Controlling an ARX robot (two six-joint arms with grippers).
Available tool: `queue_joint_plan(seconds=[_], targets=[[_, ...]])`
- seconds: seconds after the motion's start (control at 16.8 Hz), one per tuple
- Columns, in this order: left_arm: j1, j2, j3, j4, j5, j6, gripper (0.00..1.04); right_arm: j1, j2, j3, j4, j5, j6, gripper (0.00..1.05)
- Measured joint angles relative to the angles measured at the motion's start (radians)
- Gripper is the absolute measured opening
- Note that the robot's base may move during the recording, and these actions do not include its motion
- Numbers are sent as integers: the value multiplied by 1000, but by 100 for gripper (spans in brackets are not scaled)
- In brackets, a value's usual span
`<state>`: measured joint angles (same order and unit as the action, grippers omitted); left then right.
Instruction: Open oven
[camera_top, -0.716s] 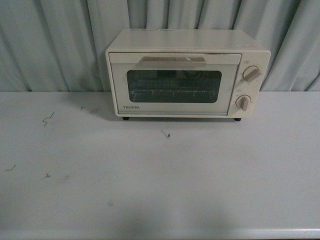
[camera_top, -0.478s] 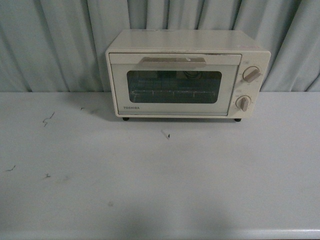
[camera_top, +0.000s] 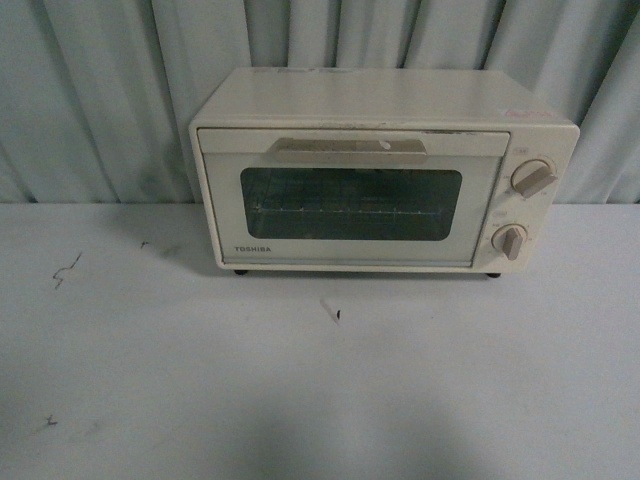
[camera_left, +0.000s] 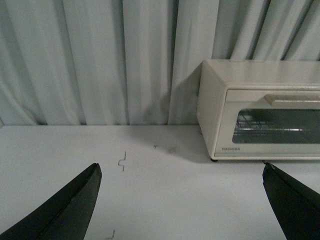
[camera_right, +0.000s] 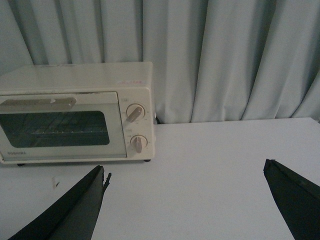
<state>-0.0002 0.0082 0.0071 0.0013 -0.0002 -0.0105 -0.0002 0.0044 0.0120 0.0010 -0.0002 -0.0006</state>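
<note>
The cream-white Toshiba oven (camera_top: 380, 170) stands at the back of the table against the curtain. Its glass-windowed door is shut, with the beige bar handle (camera_top: 348, 151) along the top and two round knobs (camera_top: 532, 178) on the right. A wire rack shows behind the glass. The oven also shows in the left wrist view (camera_left: 260, 110) and in the right wrist view (camera_right: 75, 112). My left gripper (camera_left: 182, 172) is open and empty, well short of the oven. My right gripper (camera_right: 185, 172) is open and empty, also well short of it. Neither arm shows in the front view.
The white table (camera_top: 320, 390) runs from the oven toward me, with small dark scuff marks at the left (camera_top: 65, 268) and a tiny dark mark (camera_top: 330, 311) in front of the oven. A pale pleated curtain (camera_top: 100, 90) hangs behind.
The oven now looks larger and lower in the front view, so the camera has come closer to it. The oven door stays shut.
</note>
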Motion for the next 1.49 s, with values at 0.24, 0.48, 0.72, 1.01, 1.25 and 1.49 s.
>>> queue_joint_plan(seconds=[0.24, 0.48, 0.72, 1.01, 1.25, 1.49], targets=[[0, 0, 0, -4, 0, 0, 98, 0, 0, 0, -4, 0, 0, 98], [0, 0, 0, -5, 0, 0, 98, 0, 0, 0, -4, 0, 0, 98], [-105, 292, 127, -215, 19, -487, 98, 0, 0, 0, -5, 0, 0, 98], [-461, 899, 150, 283, -200, -1170, 98, 0, 0, 0, -5, 0, 0, 98], [-535, 1422, 316, 592, -243, -1308, 98, 0, 0, 0, -5, 0, 0, 98], [-547, 1727, 459, 688, -246, -1384, 98, 0, 0, 0, -5, 0, 0, 98]])
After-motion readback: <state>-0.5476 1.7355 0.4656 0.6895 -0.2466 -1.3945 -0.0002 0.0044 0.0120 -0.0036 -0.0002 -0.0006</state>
